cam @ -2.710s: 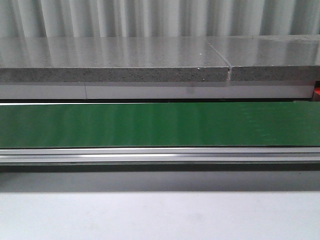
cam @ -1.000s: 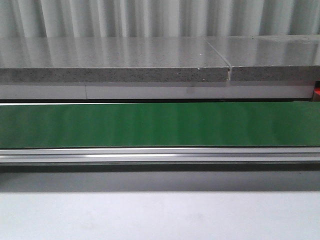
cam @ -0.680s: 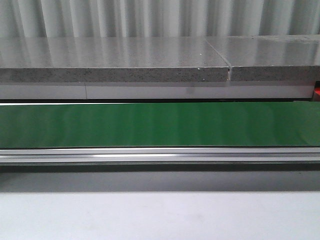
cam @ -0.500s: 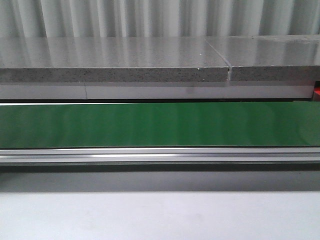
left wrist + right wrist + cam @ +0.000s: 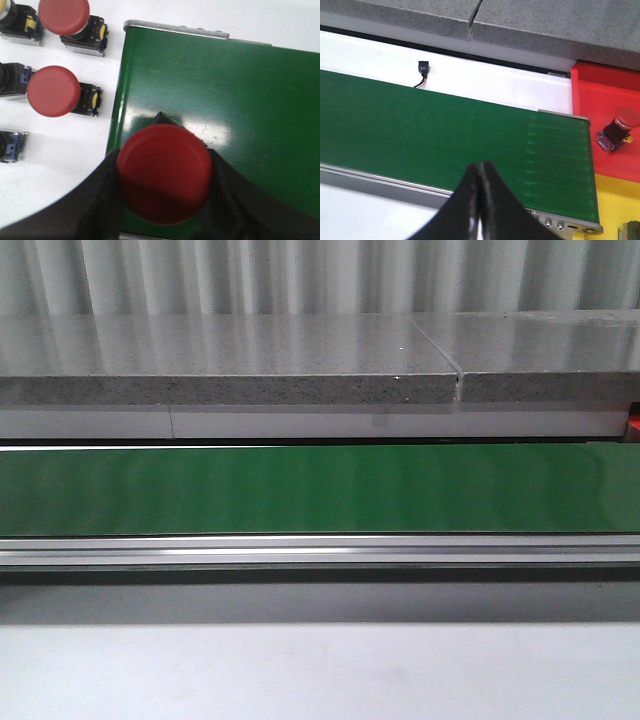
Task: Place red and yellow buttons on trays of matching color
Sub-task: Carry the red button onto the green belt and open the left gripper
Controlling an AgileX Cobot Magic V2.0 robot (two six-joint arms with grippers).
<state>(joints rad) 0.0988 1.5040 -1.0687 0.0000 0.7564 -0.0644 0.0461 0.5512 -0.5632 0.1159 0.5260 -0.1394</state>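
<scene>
Left claw (image 5: pixel 162 172) is gripping a red button (image 5: pixel 164 172) over the belt (image 5: pixel 240 120), right near its end edge. Two more red buttons (image 5: pixel 53 91) are sitting on the white desk (image 5: pixel 60 150) beside it. Right claw (image 5: pixel 479 187) is pinched closed on nothing, hanging over the belt's near rail; the red tray (image 5: pixel 605 100) past the belt's end is holding one button (image 5: pixel 618 127).

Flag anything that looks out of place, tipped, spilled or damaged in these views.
Nothing stands out. The left gripper holds a red button over the green belt. Spare red buttons sit in rows on the white table. One red button stands upright on the red tray, the matching colour.
</scene>
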